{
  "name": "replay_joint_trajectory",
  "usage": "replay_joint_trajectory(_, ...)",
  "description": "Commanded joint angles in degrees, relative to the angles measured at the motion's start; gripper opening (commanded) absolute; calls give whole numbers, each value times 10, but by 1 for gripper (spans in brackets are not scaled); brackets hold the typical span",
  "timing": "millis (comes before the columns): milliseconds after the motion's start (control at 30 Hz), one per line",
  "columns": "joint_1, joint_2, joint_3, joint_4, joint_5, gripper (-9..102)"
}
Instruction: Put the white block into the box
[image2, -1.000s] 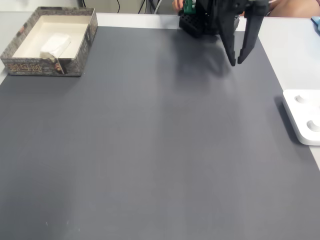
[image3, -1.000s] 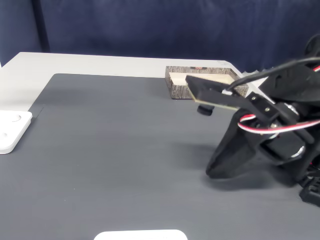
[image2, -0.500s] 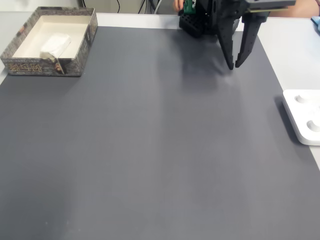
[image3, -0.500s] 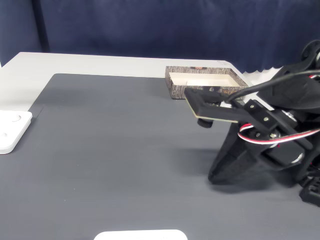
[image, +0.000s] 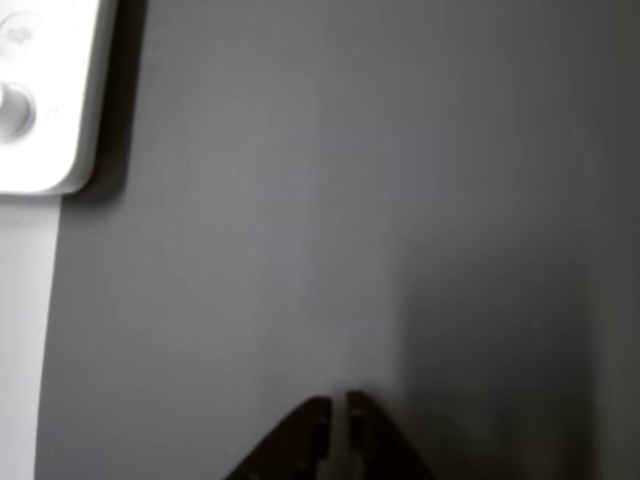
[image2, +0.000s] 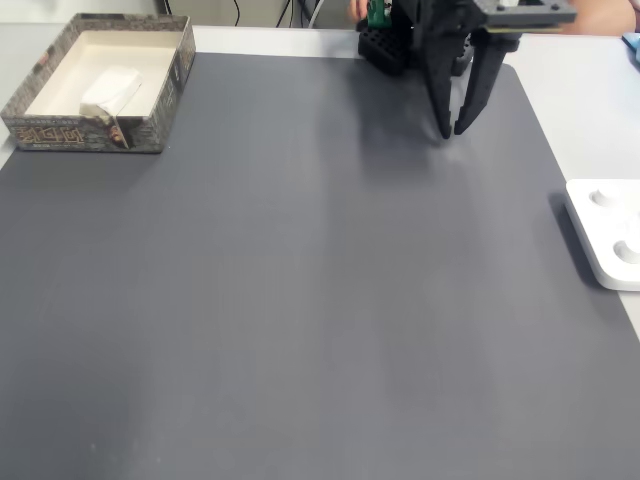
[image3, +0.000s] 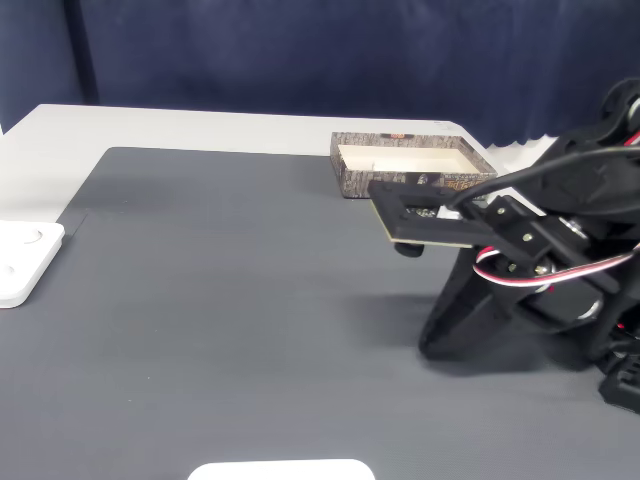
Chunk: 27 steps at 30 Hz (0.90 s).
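In a fixed view from above, the box (image2: 160, 118) stands at the far left corner of the grey mat, and the white block (image2: 110, 90) lies inside it on the cream floor. The other fixed view has the box (image3: 400, 182) at the back, behind the arm. My black gripper (image2: 452, 132) hangs point-down over the mat's far right part, well away from the box, with nothing in it. The other view catches its fingertips (image: 315, 410) at the bottom edge, a hair's width apart over bare mat. Seen from the side, the gripper (image3: 440, 345) points down just above the mat.
A white rounded device (image2: 608, 235) lies off the mat's right edge; it is also in the other view (image: 40, 95) and at the left in a fixed view (image3: 20, 260). The arm's base (image2: 385, 45) sits at the far edge. Another white object (image3: 280, 470) pokes in at the bottom.
The gripper has drifted left and back toward the arm's base, staying above the mat. Box and block have not moved.
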Motion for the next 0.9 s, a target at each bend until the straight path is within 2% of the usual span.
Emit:
replay_joint_trajectory(0,11,22,11,2,0,-2)
replay_joint_trajectory(867,11,22,11,2,-10,-2)
